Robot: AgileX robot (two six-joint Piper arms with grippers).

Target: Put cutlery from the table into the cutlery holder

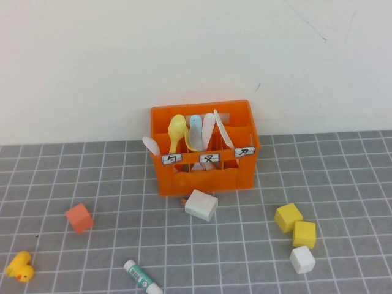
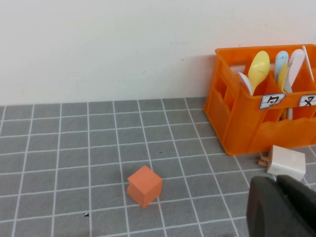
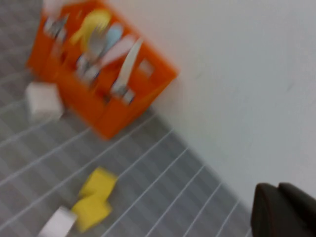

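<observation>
1. I see the table [image 1: 343, 177], grey tiles, filling the lower frame.
2. The cutlery holder [image 1: 205, 184] stands at centre.
3. A white block [image 1: 201, 204] sits just below it.
4. An orange cube [image 1: 79, 218], yellow duck [image 1: 19, 266] and tube [image 1: 142, 277] lie lower left.
5. Two yellow cubes [image 1: 296, 225] and a white cube [image 1: 302, 259] lie lower right.

A bright orange cutlery holder [image 1: 205, 177] with white, black-lettered labels holds yellow, pale blue, pink and white cutlery [image 1: 195, 133] on a grey, white-gridded table [image 1: 343, 177]; two yellow cubes [image 1: 296, 225] sit nearby.
</observation>
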